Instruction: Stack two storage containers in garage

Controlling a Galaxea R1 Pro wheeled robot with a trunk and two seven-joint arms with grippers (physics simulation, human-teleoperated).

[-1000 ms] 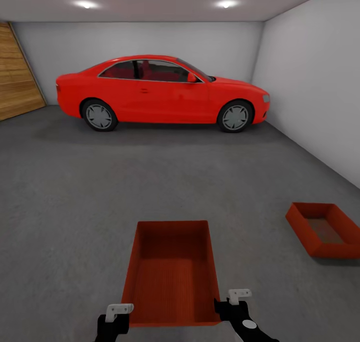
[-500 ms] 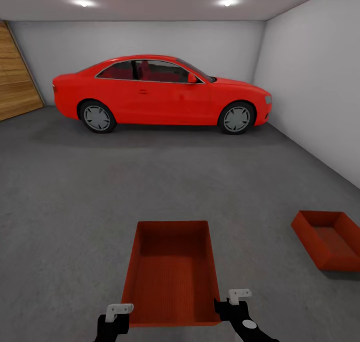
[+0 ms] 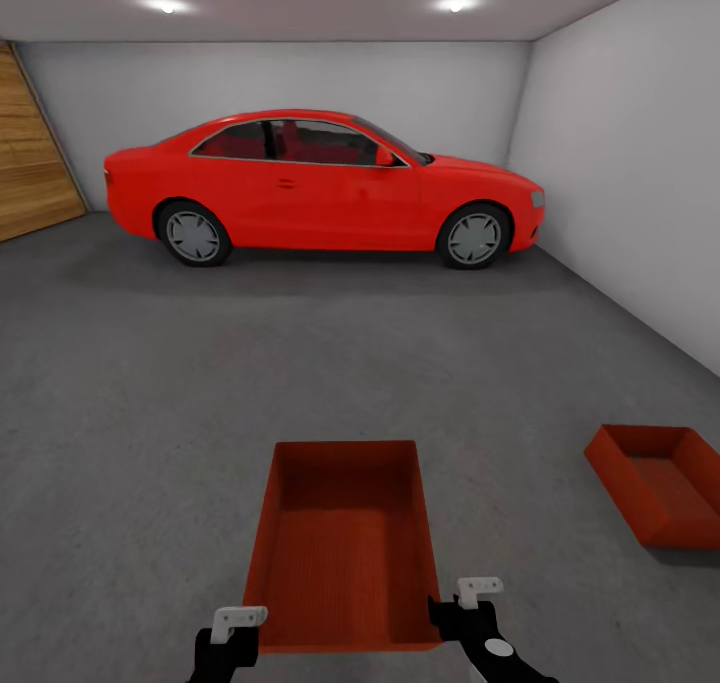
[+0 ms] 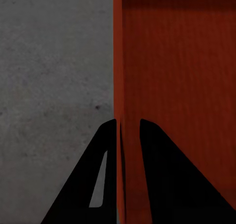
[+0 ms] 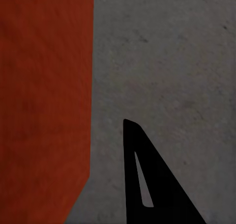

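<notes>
I am in the garage. One orange-red storage container [image 3: 345, 553] hangs in front of me above the floor [image 3: 150, 393], held at its near corners. My left gripper [image 3: 240, 628] is shut on its left wall; in the left wrist view the fingers [image 4: 129, 128] straddle that thin wall [image 4: 182, 76]. At the right near corner is my right gripper [image 3: 455, 608], shut on that wall. One dark finger [image 5: 142, 170] shows outside the wall [image 5: 44, 86], and the other is hidden. The second storage container [image 3: 660, 478] lies on the floor to the right.
A red coupe [image 3: 320, 183] is parked across the far end, side on. A wood-plank door [image 3: 30, 163] is at the far left. The pale right wall [image 3: 640, 163] runs close behind the container on the floor. Open concrete lies between me and the car.
The whole view has shifted a little, so the car and the container on the floor sit slightly differently in the picture. The held container and both grippers keep their place.
</notes>
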